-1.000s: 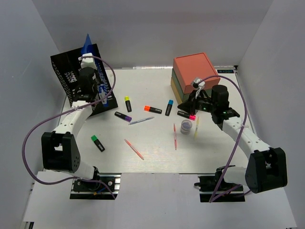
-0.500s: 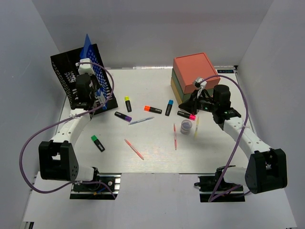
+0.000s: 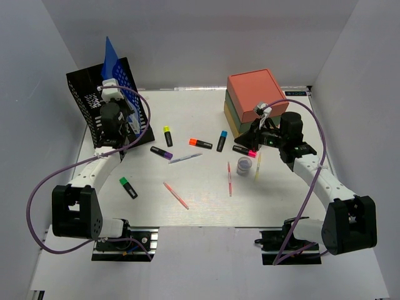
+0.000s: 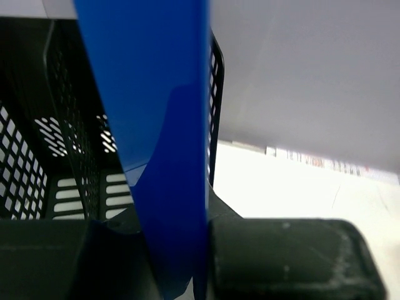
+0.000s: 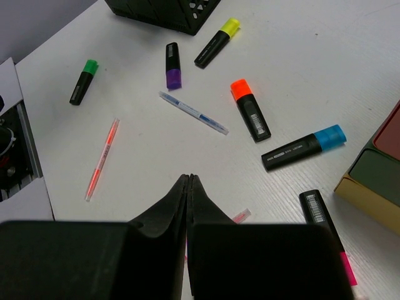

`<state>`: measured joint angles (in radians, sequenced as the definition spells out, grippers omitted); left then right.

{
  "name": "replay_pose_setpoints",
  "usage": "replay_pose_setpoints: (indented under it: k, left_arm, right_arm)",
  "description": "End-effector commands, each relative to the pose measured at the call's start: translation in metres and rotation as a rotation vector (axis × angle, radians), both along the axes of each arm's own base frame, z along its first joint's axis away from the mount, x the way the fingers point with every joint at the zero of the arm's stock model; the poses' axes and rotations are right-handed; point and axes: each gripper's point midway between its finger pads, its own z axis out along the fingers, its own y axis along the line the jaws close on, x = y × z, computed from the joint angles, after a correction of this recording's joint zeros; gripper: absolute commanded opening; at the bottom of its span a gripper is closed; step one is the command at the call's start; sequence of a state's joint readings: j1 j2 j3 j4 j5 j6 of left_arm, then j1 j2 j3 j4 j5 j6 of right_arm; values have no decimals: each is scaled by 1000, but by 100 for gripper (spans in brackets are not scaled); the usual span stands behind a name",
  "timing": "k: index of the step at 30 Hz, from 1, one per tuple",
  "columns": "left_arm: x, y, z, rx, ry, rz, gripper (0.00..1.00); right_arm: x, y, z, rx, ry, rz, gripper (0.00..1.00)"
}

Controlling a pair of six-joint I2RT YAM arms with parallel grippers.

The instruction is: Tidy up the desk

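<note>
The desk (image 3: 200,206) is a white tabletop strewn with highlighters and pens. My left gripper (image 3: 120,105) is at the black mesh file rack (image 3: 94,100) and is shut on a blue folder (image 3: 112,62), which stands upright over the rack. In the left wrist view the blue folder (image 4: 150,125) fills the gap between the jaws of the left gripper (image 4: 181,262), with the rack (image 4: 62,156) behind. My right gripper (image 3: 248,134) is shut and empty, above the desk beside the drawer box (image 3: 256,94). In the right wrist view the right gripper (image 5: 189,179) shows closed tips above bare desk (image 5: 144,144).
Yellow (image 3: 167,135), purple (image 3: 161,152), orange (image 3: 200,144), blue (image 3: 222,140), pink-tipped (image 3: 244,150) and green (image 3: 128,187) highlighters lie scattered. A blue pen (image 3: 185,158), pink pens (image 3: 175,195) (image 3: 229,178), a yellow pen (image 3: 257,167) and a small jar (image 3: 244,165) lie mid-desk.
My left gripper has drawn slightly toward me with the blue folder, and the folder's top has shifted left and up over the rack. The right arm has barely moved.
</note>
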<state>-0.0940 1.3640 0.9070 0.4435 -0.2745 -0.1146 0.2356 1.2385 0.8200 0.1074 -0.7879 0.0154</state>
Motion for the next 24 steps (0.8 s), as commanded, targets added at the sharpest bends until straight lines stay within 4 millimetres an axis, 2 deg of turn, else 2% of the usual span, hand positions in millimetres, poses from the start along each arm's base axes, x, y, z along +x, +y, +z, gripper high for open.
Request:
replay_pose_setpoints:
  k: [1, 11, 24]
  left_arm:
    - [-10, 7, 46, -37, -160, 44, 0]
    - [0, 16, 30, -60, -183, 104, 0]
    - [12, 11, 2, -95, -187, 103, 0]
  right_arm:
    - [2, 0, 10, 17, -43, 6, 0]
    - [4, -3, 9, 17, -38, -9, 0]
    - [6, -5, 7, 17, -30, -19, 0]
